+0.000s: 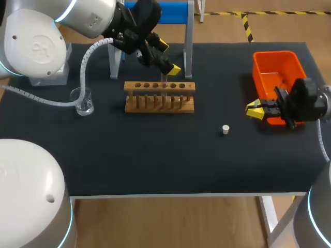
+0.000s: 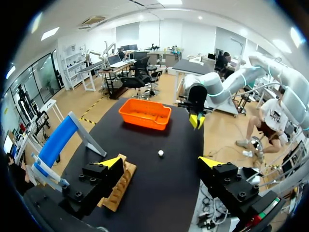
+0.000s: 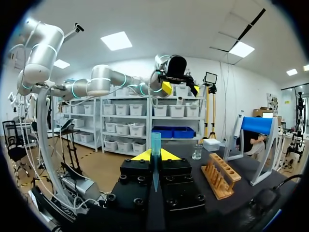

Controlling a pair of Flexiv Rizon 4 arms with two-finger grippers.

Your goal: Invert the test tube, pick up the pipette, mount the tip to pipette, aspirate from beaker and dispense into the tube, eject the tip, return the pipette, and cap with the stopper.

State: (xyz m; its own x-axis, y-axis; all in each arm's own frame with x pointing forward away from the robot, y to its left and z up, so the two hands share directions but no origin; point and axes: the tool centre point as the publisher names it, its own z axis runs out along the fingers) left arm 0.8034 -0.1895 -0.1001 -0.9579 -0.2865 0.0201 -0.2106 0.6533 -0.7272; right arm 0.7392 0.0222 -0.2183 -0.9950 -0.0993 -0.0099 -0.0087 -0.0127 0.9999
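Note:
My left gripper (image 1: 167, 57) hangs open high above the wooden tube rack (image 1: 159, 96), nothing between its fingers. A thin clear tube (image 1: 164, 78) seems to stand in the rack right under it. In the left wrist view the rack (image 2: 119, 186) lies below one finger, and the white stopper (image 2: 161, 153) sits on the mat ahead. My right gripper (image 1: 254, 110) is beside the orange bin (image 1: 276, 77), shut on a slim translucent blue tapered tip (image 3: 155, 154). The stopper (image 1: 225, 129) lies left of it. A glass beaker (image 1: 84, 102) stands at the left.
A blue stand (image 1: 170, 10) on metal legs rises behind the rack. A white box (image 1: 49, 70) sits at the back left corner. In the right wrist view the beaker (image 3: 197, 152) and the rack (image 3: 219, 179) stand ahead of the gripper on the black mat.

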